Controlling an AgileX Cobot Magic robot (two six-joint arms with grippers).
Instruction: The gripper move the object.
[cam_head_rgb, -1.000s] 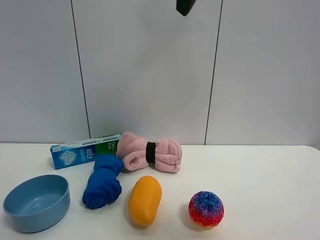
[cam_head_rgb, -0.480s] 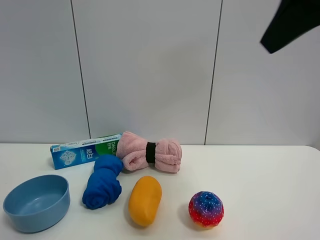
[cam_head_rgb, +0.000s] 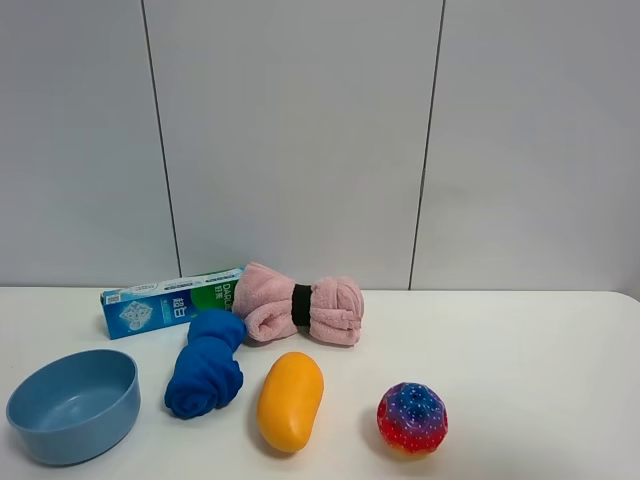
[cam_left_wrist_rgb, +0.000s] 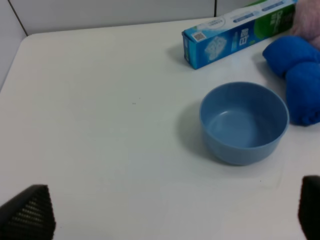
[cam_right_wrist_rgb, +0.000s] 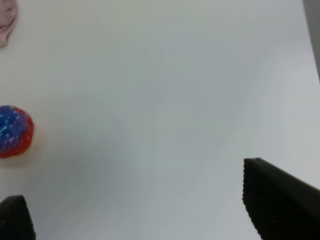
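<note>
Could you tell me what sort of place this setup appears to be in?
Probably a lab test bench: a bare white table against plain grey wall panels, with unrelated props laid out, such as a pink towel roll, a blue bowl and a multicoloured ball.

On the white table (cam_head_rgb: 520, 370) lie a pale pink towel (cam_head_rgb: 300, 303) bound by a black band (cam_head_rgb: 302, 304), a deep blue rolled cloth (cam_head_rgb: 206, 365), a plain orange-yellow oval (cam_head_rgb: 290, 399) and a ball (cam_head_rgb: 412, 418) mottled in red, blue and purple with pale speckles. The bowl (cam_left_wrist_rgb: 243, 122) is a flat dusty blue, and the carton (cam_left_wrist_rgb: 239, 34) is light blue running to green, with white lettering. Both hands, left (cam_left_wrist_rgb: 170, 212) and right (cam_right_wrist_rgb: 145, 210), show black fingertips with a fine woven, dotted texture.
</note>
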